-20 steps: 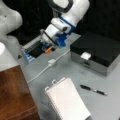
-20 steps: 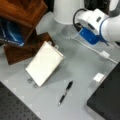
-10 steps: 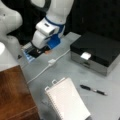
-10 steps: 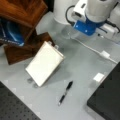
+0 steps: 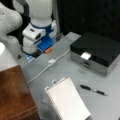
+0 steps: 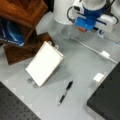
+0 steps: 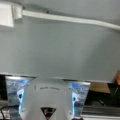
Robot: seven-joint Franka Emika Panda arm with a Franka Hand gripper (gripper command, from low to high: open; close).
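My gripper hangs well above the table's back edge in both front views, a blue block and an orange tip showing under the white wrist. Nothing is seen between its fingers. Nearest to it is a white cable with a small inline box, running across the grey table. In the wrist view the cable crosses the top, its white box at the top left.
A white spiral notebook lies near a black pen. A black box carries a white note. A wooden shelf and another white arm stand at the sides.
The arm has swung its gripper toward the table's back edge, leftward in one front view, away from the black box. Notebook, pen and cable have stayed put.
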